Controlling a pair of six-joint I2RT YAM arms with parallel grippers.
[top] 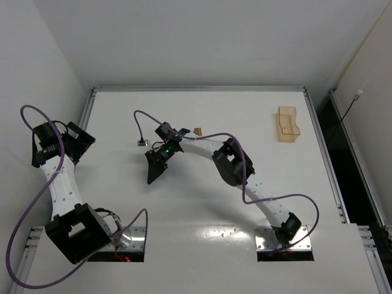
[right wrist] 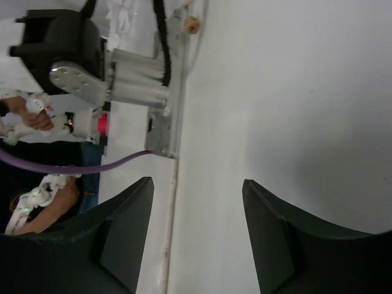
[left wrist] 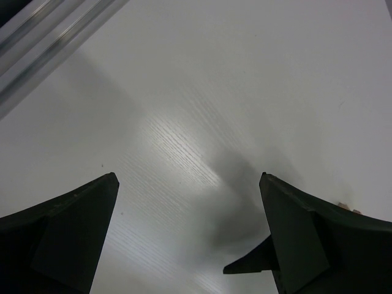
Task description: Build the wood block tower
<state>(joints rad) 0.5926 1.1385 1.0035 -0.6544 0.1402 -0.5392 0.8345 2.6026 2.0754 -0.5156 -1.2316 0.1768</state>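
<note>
**Claw state**
- Right claw (right wrist: 196, 181): the jaws stand partly apart. Only bare table (top: 202, 214) shows between them, and nothing is held.
- Left claw (left wrist: 188, 176): the jaws stand at full spread over bare table, and nothing is held.

**Task item**
- One wood block (top: 198, 131) is visible in the overhead view.
- It is too small there to tell whether it is a single piece or a short stack. Its long axis cannot be determined.
- Another block can be made out near the left arm's base, in the right wrist view.
- The tray (top: 288, 124) stands well apart from both claws, beyond the block as seen from the right claw.

**Governing relation**
- The right claw's fingertips point toward the near-left of the table. The block lies the opposite way, behind the claw and past its wrist, near the far side of the right forearm.
- The block therefore falls outside the right wrist view.
- The right claw is the nearer one. The left claw sits well apart from the block, at the table's left margin.

**Next move (judgement)**
- The right claw likely needs to reverse its heading toward the block.
- Establish the block's axis in the wrist view before descending.
</note>
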